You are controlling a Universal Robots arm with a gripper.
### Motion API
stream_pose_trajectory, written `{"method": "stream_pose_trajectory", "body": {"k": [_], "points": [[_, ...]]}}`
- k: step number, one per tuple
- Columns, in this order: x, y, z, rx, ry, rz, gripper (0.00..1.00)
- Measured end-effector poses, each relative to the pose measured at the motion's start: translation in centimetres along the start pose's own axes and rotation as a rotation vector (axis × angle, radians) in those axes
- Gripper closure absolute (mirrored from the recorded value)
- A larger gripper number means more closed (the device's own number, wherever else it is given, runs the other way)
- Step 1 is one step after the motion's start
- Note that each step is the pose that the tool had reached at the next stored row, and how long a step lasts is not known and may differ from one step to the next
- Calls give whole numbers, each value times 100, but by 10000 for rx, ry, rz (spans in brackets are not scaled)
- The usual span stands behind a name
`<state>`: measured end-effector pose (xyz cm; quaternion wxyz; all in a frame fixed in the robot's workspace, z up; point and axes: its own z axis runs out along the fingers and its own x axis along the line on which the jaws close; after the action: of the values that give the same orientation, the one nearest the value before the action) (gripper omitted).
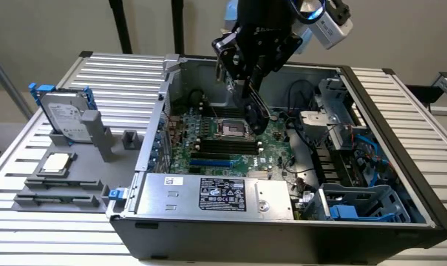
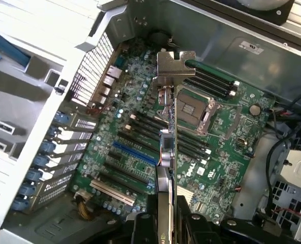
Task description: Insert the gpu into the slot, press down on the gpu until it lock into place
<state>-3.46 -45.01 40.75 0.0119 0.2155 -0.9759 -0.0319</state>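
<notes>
One gpu (image 2: pixel 172 147) in jaws, clear of slot (image 2: pixel 135 153).

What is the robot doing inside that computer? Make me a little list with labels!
gripper: shut on the gpu
gpu: held up over the motherboard, not in the slot
slot: bright blue, nothing in it
computer case: open, insides showing
hard drive: outside the case, on the exterior view's left

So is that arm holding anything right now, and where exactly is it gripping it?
Yes. The tool holds the gpu, a thin card seen edge-on, clamped at the end away from its silver bracket.
</notes>
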Motion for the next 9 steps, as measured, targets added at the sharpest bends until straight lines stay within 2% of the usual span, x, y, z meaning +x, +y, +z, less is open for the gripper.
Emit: {"method": "stream_pose_trajectory", "body": {"k": [9], "points": [[0, -3, 37, 116, -108, -1640, 74]]}}
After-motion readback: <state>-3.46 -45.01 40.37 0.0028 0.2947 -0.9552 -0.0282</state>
